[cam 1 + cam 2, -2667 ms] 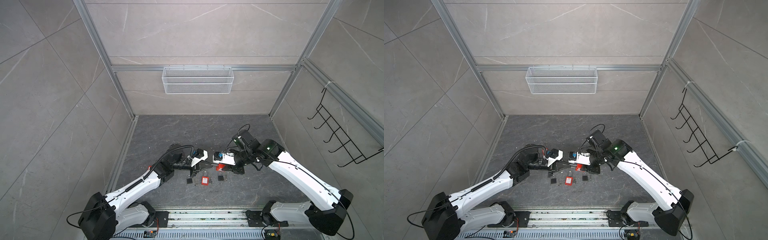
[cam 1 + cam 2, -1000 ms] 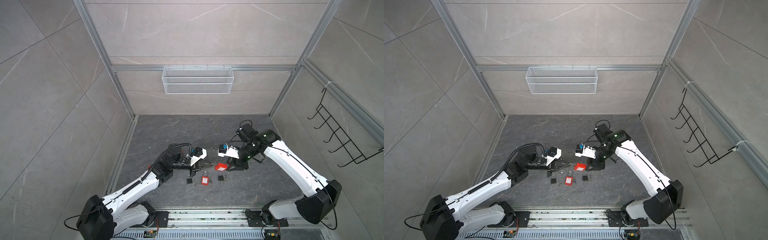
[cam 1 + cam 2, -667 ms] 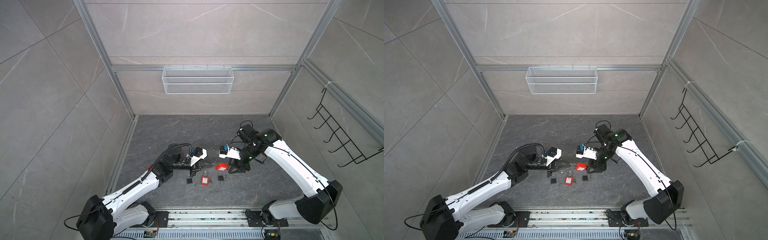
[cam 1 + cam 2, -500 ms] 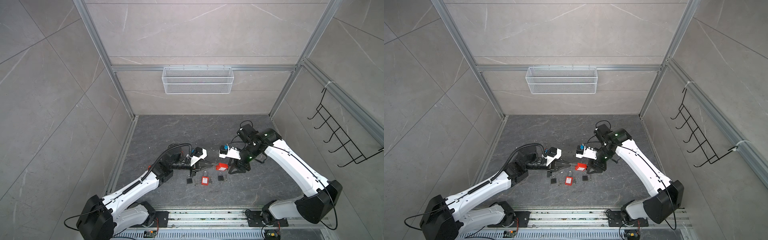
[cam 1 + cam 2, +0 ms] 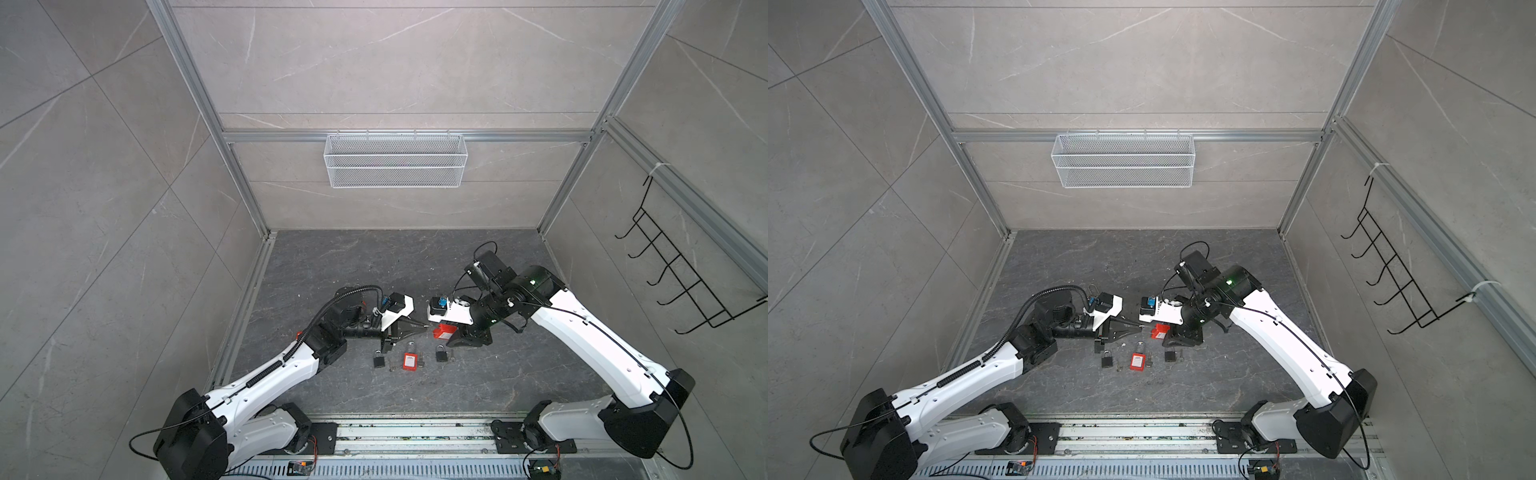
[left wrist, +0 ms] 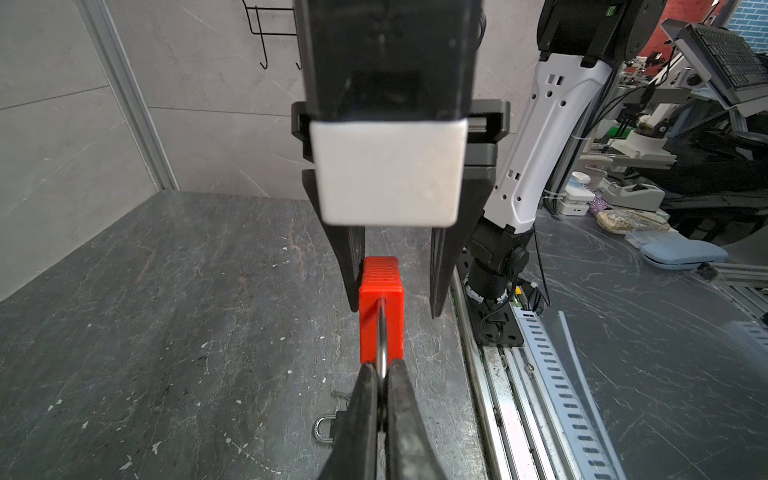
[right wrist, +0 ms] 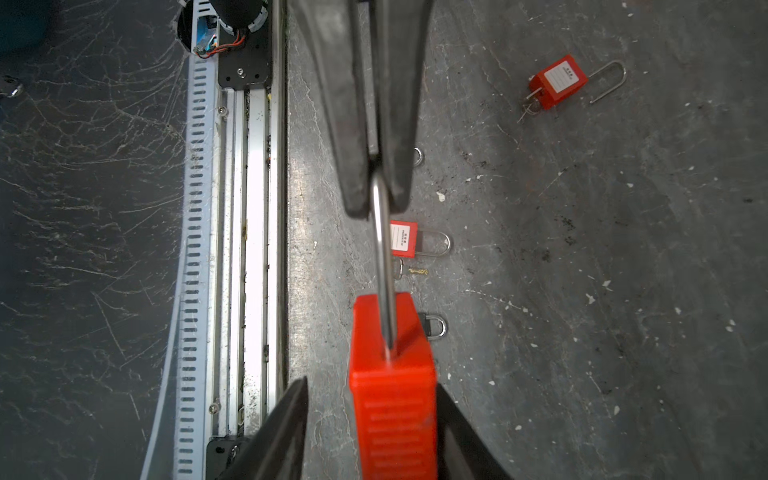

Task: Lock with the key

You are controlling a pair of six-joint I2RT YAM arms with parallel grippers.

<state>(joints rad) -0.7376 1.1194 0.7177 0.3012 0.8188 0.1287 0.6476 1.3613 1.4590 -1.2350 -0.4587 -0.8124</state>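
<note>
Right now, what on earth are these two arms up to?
The left gripper is pinching the steel shackle of a red padlock, holding it up off the floor. The right gripper has its jaws either side of the red body, with a gap on one side, so not clamped. Neither gripper holds a key. Other padlocks and loose keys lie on the floor underneath.

Pinched left gripper (image 6: 382,372), half-open right gripper (image 7: 371,386).

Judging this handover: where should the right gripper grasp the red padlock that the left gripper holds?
Likely the padlock body, across its flat wide faces, coming from the end opposite the shackle, which the left gripper pinches. The right gripper's jaws straddle it there.
</note>
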